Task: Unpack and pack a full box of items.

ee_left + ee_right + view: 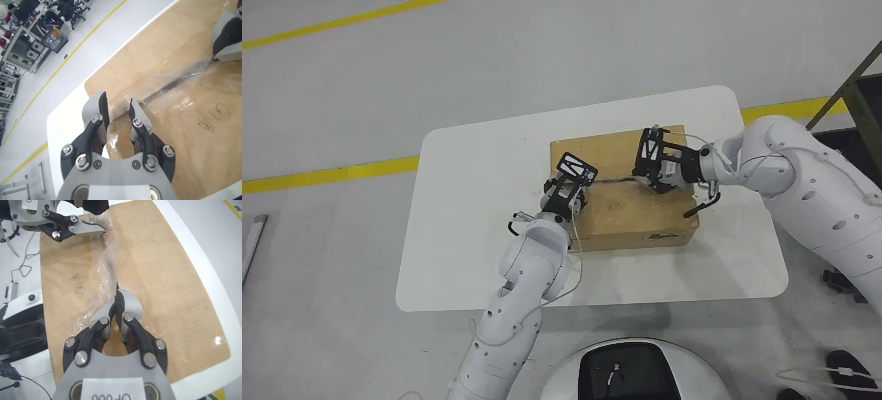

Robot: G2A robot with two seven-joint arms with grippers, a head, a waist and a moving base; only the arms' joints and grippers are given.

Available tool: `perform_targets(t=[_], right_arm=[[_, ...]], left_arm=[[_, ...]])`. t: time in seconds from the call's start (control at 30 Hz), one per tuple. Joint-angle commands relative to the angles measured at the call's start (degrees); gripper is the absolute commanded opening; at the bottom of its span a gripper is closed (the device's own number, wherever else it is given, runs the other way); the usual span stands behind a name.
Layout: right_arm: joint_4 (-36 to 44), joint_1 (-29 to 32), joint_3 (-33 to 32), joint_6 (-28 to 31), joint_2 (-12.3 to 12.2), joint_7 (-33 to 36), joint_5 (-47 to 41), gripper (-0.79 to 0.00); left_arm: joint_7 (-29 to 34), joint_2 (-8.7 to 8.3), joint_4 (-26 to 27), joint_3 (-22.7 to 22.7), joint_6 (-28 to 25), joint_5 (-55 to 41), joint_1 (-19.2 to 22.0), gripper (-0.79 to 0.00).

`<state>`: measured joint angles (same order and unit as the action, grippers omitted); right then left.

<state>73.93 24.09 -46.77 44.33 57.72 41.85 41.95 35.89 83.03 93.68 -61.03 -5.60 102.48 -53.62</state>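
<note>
Pinching the clear tape (105,272) on the box (642,215) seam is your right hand (117,296); your left hand (117,98) sits spread at its left end.

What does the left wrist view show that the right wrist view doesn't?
Left wrist: desks and chairs beyond the table, the left gripper with fingers open astride the tape end. Right wrist: right gripper shut on the peeled tape, a cable on the floor. Both: box, tape over its seam, handwritten mark, white table.
</note>
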Motion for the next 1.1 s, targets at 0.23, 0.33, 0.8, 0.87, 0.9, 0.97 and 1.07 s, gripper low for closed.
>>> perform_targets(t=[0.23,0.33,0.8,0.87,0.9,0.97,1.07], right_arm=[[9.49,-0.65,-0.99,0.44,-0.91,-2.33,18.53,-0.785],[12.23,-0.58,-0.47,2.38,-1.15,-4.43,26.06,-0.785],[12.38,5.39,-11.22,5.87,-4.31,-7.6,23.04,0.0],[11.79,7.83,-14.62,4.96,-5.01,-8.08,16.46,0.0],[11.76,9.24,-16.13,4.15,-5.32,-8.07,13.0,0.0],[13.03,11.61,-18.09,3.67,-5.99,-5.43,9.33,0.0],[14.32,14.72,-20.87,1.77,-6.75,-3.72,4.84,0.0]], left_arm=[[0.01,0.26,0.56,-0.17,-0.29,-0.07,-0.22,-0.477],[-0.22,0.32,0.38,-0.34,-0.37,0.0,-0.31,-0.48],[-0.02,0.54,1.24,-0.86,-1.2,0.66,-1.05,-0.483],[0.0,0.57,1.38,-0.94,-1.39,0.66,-1.15,-0.48],[0.01,0.58,1.42,-0.96,-1.44,0.68,-1.19,-0.477],[0.06,0.63,1.59,-0.94,-1.54,0.71,-1.31,-0.471],[0.08,0.68,1.68,-1.01,-1.64,0.78,-1.42,-0.477]])
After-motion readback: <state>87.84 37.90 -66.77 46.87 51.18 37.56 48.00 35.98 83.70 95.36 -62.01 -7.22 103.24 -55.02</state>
